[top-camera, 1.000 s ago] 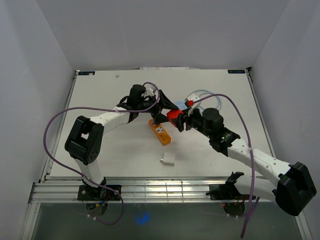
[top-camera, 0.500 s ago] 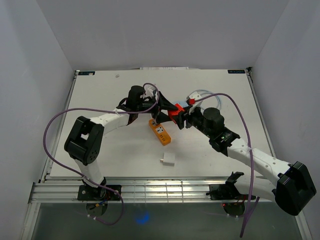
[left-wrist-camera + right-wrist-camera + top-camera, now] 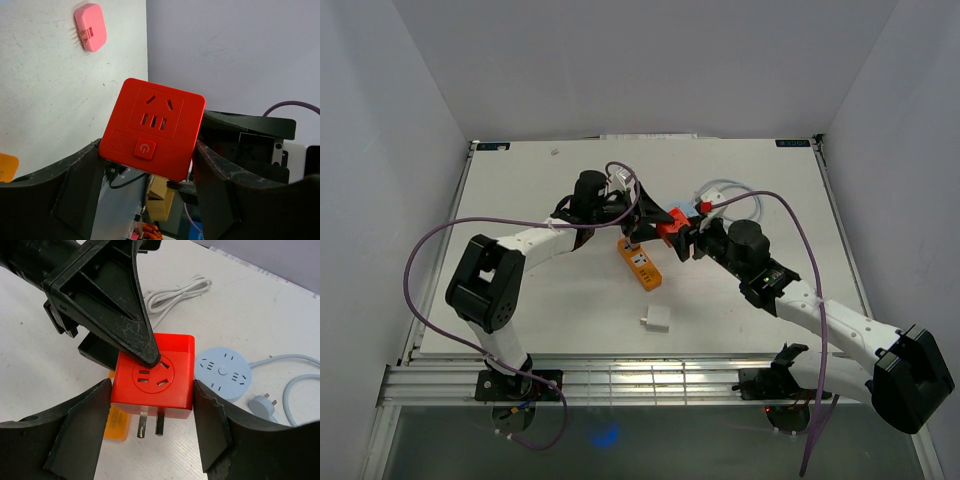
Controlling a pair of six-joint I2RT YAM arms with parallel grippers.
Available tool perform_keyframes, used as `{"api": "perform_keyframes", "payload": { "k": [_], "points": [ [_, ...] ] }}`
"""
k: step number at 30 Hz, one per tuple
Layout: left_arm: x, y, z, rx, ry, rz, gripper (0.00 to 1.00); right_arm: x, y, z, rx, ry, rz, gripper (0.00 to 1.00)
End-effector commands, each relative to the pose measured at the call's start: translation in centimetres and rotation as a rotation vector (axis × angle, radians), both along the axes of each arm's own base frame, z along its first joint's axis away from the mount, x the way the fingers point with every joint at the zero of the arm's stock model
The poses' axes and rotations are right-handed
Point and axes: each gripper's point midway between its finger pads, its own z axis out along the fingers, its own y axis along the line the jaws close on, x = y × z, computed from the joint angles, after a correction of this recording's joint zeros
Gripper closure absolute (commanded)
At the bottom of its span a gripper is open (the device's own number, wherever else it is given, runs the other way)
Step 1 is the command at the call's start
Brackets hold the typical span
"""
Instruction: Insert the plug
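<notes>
A red cube plug [image 3: 669, 229] with two metal prongs [image 3: 149, 424] hangs above the table between both grippers. My left gripper [image 3: 658, 220] is shut on it; in the left wrist view the cube [image 3: 152, 127] fills the gap between the fingers [image 3: 80, 172], its socket face and power button towards the camera. My right gripper [image 3: 677, 237] also holds the cube [image 3: 155, 375] by its sides, and a left finger [image 3: 125, 310] lies across its top socket face. An orange power strip [image 3: 640, 265] lies flat just below the prongs, partly hidden in the right wrist view [image 3: 116, 426].
A round light-blue socket [image 3: 222, 375] with its cable and plug [image 3: 262, 404] lies beside the cube. A white coiled cable [image 3: 175, 290] lies further back. A pink adapter [image 3: 90, 27] lies on the table. A white adapter [image 3: 656, 320] sits near the front.
Both grippers and the red cube have hardly moved. The orange strip and white adapter have not moved.
</notes>
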Motion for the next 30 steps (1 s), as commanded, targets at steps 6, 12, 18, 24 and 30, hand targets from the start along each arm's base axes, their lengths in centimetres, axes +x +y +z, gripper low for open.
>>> {"api": "perform_keyframes", "payload": {
  "k": [6,12,18,24,30],
  "points": [
    [1.6,2.3,0.8,0.213,-0.348,0.090,0.90,-1.1,0.6,2.4,0.084,-0.022,0.063,0.19],
    [2.6,4.8,-0.8,0.376,-0.443,0.168,0.95,-1.3,-0.1,3.4,0.131,-0.032,0.056,0.18],
    [2.8,6.4,-1.6,0.442,-0.528,0.220,1.00,-0.3,-1.7,3.0,0.168,-0.003,-0.031,0.18],
    [2.1,6.9,-1.6,0.450,-0.708,0.228,1.00,1.5,-2.5,0.4,0.196,0.130,-0.054,0.21],
    [0.6,6.2,-0.2,0.520,-0.908,0.224,1.00,1.9,-1.9,-1.3,0.193,0.197,-0.032,0.23]
  ]
}}
